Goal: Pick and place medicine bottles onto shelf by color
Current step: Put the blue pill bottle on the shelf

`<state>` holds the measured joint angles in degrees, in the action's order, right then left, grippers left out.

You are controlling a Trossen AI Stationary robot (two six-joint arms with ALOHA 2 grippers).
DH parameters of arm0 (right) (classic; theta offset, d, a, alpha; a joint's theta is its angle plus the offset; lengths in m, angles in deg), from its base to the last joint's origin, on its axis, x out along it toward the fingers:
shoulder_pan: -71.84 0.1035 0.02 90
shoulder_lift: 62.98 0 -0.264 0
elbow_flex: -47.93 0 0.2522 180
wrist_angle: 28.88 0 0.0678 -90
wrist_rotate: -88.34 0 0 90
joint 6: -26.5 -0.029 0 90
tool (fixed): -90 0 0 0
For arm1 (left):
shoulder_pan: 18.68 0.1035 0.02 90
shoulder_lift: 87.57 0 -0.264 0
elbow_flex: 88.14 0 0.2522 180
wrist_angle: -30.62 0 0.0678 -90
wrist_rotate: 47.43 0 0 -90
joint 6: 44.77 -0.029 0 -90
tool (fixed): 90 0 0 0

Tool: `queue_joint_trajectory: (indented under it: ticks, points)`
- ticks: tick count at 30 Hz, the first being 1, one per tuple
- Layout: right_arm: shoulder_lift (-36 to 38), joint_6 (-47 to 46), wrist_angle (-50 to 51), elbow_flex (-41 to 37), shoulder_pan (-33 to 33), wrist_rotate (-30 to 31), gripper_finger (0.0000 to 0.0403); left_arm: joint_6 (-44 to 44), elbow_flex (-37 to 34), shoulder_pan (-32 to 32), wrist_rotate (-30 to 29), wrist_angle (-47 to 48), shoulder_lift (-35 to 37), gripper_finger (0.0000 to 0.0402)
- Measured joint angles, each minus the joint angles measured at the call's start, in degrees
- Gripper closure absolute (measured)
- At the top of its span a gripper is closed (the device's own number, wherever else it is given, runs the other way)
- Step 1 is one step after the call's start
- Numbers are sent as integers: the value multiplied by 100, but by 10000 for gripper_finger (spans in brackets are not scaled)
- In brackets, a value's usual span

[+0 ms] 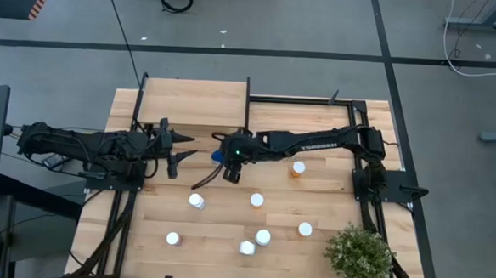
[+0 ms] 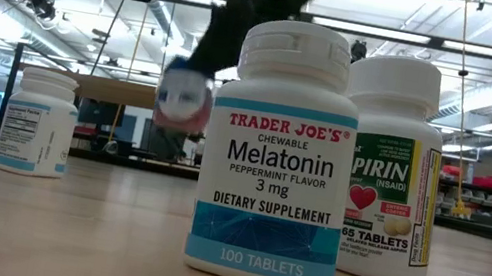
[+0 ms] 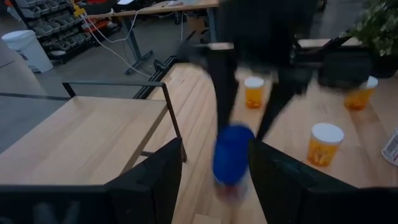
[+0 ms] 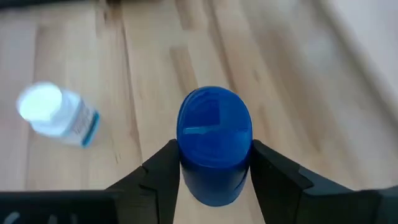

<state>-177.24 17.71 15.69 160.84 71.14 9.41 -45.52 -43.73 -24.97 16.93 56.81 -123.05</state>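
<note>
Keeping the right tool (image 4: pixel 214 171) clamped on the blue-topped bottle (image 4: pixel 214 146), upright carriage to the shelf (image 1: pixel 195 102) is advised; the left tool (image 1: pixel 175 152) waits spread.

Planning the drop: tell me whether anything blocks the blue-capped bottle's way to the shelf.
Nothing visible does. The right tool holds the blue-capped bottle just beside the shelf, whose board looks bare. The left tool sits close alongside, at the shelf's near edge.

High view looks straight down on the whole desk (image 1: pixel 226 231); low view sits at desk height, close behind bottles — both wrist views share the blue-topped bottle (image 4: pixel 214 146).
</note>
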Motion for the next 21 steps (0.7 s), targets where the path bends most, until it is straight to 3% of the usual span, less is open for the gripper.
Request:
queue_joint_trajectory:
  ticks: [4,8,21]
  points:
    - [-2,155,949,872,-78,259,228,-3,0,0,0,110,-1,214]
    - [9,283,1185,1383,-329,259,227,-3,0,-2,-1,103,-1,218]
    - [-8,484,743,1506,-1690,-271,232,4,0,-2,-1,101,-1,220]
